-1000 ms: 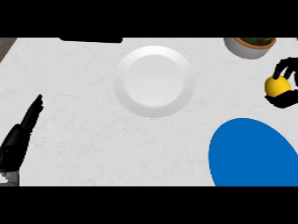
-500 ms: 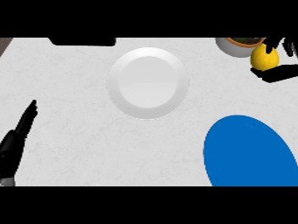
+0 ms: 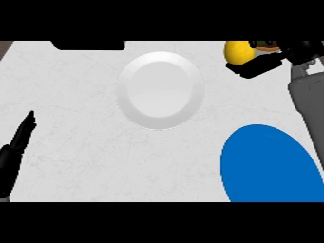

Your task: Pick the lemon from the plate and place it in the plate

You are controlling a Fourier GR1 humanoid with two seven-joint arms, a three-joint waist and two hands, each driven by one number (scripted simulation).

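Lemon [image 3: 239, 51]: yellow, near the head view's upper right, above the far part of the counter and close to the top band, well apart from both plates.
Lemon's axis: only its left part shows, the rest hidden by the right hand; which way its long axis runs cannot be told from this.
Right hand [image 3: 271, 61]: black, at the upper right, its fingers [image 3: 257, 68] curled round the lemon's lower right side, gripping it.
Right forearm [image 3: 320, 114]: grey, coming in along the right edge and running up toward the hand, passing beside the blue plate's right rim.
Blue plate [image 3: 271, 163]: oval in this view, at the lower right of the counter, nothing lying in it; part of its lower edge is cut off by the bottom band.
White plate [image 3: 161, 90]: near the counter's middle, toward the far side, nothing in it, to the left of the lemon and apart from it.
Left hand [image 3: 20, 137]: black, at the lower left, fingers straight and together, pointing up and slightly right, holding nothing, resting near the left edge.
Counter [image 3: 87, 142]: pale, marbled top.
Dark object [image 3: 87, 45]: flat black shape at the counter's far edge, left of centre; what it is cannot be told.
Bowl-like item [image 3: 266, 45]: partly seen behind the right hand at the top, too hidden to name.
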